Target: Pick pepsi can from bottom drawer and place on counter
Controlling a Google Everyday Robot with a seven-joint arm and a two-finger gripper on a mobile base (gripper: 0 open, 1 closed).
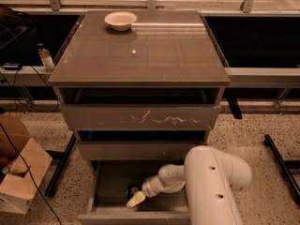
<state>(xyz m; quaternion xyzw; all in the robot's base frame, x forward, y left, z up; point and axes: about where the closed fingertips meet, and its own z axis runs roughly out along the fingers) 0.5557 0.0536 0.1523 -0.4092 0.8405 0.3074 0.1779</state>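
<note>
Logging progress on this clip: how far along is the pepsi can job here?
Done: the bottom drawer stands open. In hand: the gripper is down inside it, right at a small dark object, likely the pepsi can; a grasp cannot be confirmed. Left: lifting the can out and setting it on the counter, where a white bowl sits.
</note>
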